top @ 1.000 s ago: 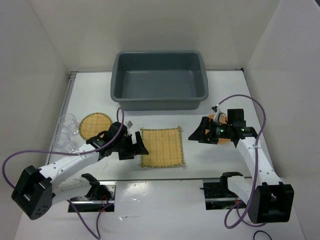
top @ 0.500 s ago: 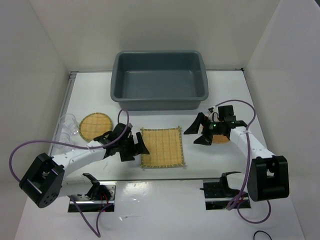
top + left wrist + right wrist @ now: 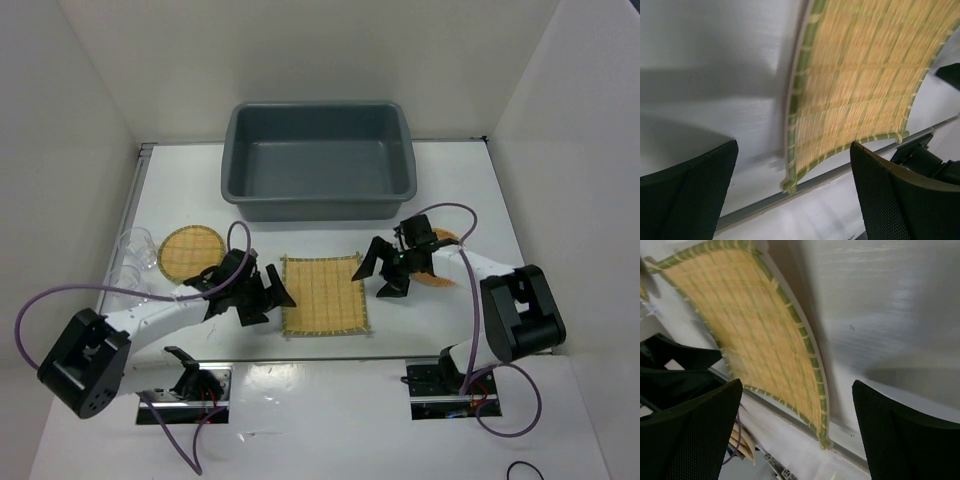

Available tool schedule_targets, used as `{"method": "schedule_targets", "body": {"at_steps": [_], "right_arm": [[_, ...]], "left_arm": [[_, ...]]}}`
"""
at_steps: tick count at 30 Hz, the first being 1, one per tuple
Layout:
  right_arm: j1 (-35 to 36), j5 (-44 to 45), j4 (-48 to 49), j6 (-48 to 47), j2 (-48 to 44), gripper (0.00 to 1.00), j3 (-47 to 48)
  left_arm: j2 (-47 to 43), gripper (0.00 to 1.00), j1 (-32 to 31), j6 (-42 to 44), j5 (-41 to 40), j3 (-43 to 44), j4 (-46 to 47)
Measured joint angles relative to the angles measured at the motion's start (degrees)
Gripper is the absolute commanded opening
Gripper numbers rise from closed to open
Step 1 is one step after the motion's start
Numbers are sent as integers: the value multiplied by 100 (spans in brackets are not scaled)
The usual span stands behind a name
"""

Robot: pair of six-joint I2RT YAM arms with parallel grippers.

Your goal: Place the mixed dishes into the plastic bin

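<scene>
The square yellow woven mat (image 3: pixel 322 293) lies flat on the white table in front of the dark grey plastic bin (image 3: pixel 318 160). It also shows in the left wrist view (image 3: pixel 860 85) and the right wrist view (image 3: pixel 755 335). My left gripper (image 3: pixel 277 292) is open at the mat's left edge, holding nothing. My right gripper (image 3: pixel 378 272) is open at the mat's right edge, holding nothing. One round woven orange disc (image 3: pixel 191 251) lies at the left. A second disc (image 3: pixel 440 268) lies under my right arm, mostly hidden. Clear plastic cups (image 3: pixel 136 252) stand at the far left.
The bin stands against the back of the table, empty inside. White walls close in the table on the left, back and right. A metal strip (image 3: pixel 805 182) runs along the table's near edge, just past the mat.
My right gripper has moved left from above the right disc to the mat's right edge. My left gripper has come down slightly at the mat's left edge. The mat has not moved.
</scene>
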Motion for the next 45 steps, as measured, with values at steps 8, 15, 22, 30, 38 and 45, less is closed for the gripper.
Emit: {"method": "schedule_targets", "body": {"at_steps": [8, 15, 22, 30, 38, 45], "right_arm": [[354, 114, 448, 160, 533, 94, 83], [651, -144, 1062, 162, 994, 72, 264], [702, -107, 1263, -2, 1246, 38, 293], [697, -149, 1266, -208, 1119, 11, 188], [697, -503, 981, -629, 203, 0, 177], [588, -1040, 691, -1034, -782, 0, 503]], "left_arm": [[863, 99, 4, 28, 195, 470, 520], [1270, 90, 98, 17, 629, 409, 1241], [1928, 60, 127, 63, 925, 743, 1582], [1945, 22, 92, 15, 979, 706, 1624], [763, 0, -111, 15, 669, 699, 940], [-361, 0, -146, -17, 673, 1060, 273]]}}
